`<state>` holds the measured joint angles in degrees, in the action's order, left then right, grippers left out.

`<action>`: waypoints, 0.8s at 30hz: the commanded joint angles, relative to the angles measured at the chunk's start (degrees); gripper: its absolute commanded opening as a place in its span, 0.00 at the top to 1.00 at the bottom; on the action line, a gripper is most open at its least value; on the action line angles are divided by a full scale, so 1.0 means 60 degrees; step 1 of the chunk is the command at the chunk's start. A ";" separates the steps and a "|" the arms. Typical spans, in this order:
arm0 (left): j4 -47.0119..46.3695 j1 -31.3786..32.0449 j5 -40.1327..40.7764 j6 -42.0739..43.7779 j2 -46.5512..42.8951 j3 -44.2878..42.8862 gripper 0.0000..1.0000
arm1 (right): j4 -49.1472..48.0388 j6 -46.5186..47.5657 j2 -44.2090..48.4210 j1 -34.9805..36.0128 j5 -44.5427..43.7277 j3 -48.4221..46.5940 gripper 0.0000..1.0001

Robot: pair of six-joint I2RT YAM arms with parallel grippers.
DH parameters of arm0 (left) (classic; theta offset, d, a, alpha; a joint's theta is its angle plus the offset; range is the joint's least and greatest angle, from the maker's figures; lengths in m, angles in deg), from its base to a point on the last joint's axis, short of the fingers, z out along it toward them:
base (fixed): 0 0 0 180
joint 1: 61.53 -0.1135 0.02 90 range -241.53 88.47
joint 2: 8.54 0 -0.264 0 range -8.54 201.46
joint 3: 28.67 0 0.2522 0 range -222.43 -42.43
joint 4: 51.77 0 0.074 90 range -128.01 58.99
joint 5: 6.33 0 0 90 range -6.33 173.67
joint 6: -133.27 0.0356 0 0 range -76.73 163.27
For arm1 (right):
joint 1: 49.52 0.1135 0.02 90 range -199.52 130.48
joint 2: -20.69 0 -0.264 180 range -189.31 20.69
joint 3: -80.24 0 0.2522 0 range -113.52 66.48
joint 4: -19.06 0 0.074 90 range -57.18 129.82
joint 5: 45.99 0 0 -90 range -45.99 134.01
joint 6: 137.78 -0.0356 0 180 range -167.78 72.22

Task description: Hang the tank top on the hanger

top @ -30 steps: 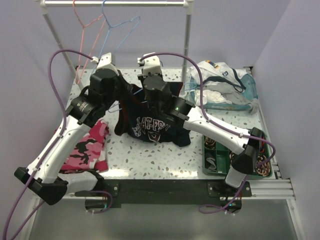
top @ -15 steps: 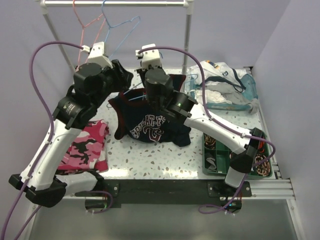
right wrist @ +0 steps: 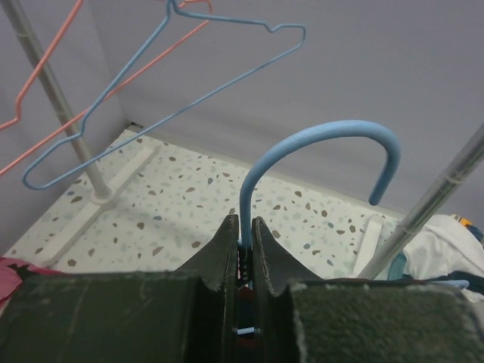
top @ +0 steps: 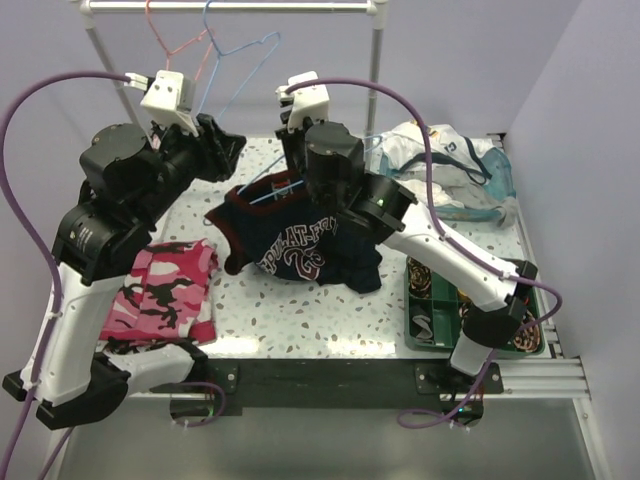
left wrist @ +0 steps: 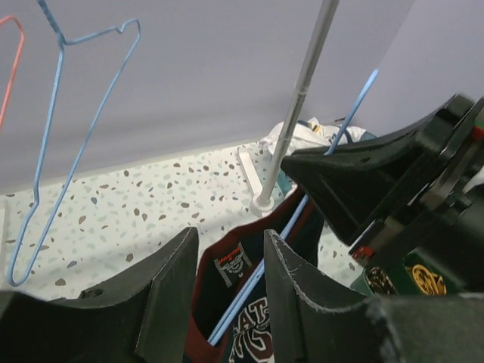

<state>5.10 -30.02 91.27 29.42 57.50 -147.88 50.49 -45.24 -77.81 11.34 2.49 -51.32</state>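
Top external view, from the near edge back: a pink camouflage cloth (top: pixel 165 290) lies on the speckled table (top: pixel 290 310) at the left, and a green tray (top: pixel 408 310) of small items sits at the right. Between them hangs the tank top (top: pixel 300 245), navy with white lettering, bunched beneath the two arms. I cannot tell whether its hem touches the table. The light blue hanger (top: pixel 272 190) has its wire running down into the red-trimmed neck opening. The right gripper (right wrist: pixel 243 227) has its fingers pressed together on the hanger's neck just under the hook, which curls up past them in the right wrist view. The left gripper (left wrist: pixel 231 242) is just beside the neck opening, fingers spread with nothing pinched. The top's neck label shows beyond the gap. Farther back, white garments (top: pixel 440 165) are heaped at the right. At the very back, a pink hanger (top: pixel 163 47) and a spare blue hanger (right wrist: pixel 287 30) dangle from the rail (top: pixel 230 6).
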 commanded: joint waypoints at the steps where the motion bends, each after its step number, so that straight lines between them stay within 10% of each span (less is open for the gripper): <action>1: 0.0974 -0.0051 -0.0795 0.0550 -0.0210 -0.0165 0.54 | 0.0364 -0.0308 0.0114 0.0037 0.0811 -0.1952 1.00; 14: 0.0929 -0.0080 -0.2203 0.0843 -0.0196 -0.1600 0.44 | 0.0308 0.0103 0.0375 0.0008 0.1163 -0.2402 1.00; 24: 0.1560 -0.0080 -0.2056 0.1209 -0.1133 0.0317 0.47 | 0.0058 0.0132 0.0626 -0.0197 0.1573 -0.1490 1.00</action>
<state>12.08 -30.07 79.97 34.71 52.32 -150.87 54.77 -45.17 -76.00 10.66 9.77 -59.54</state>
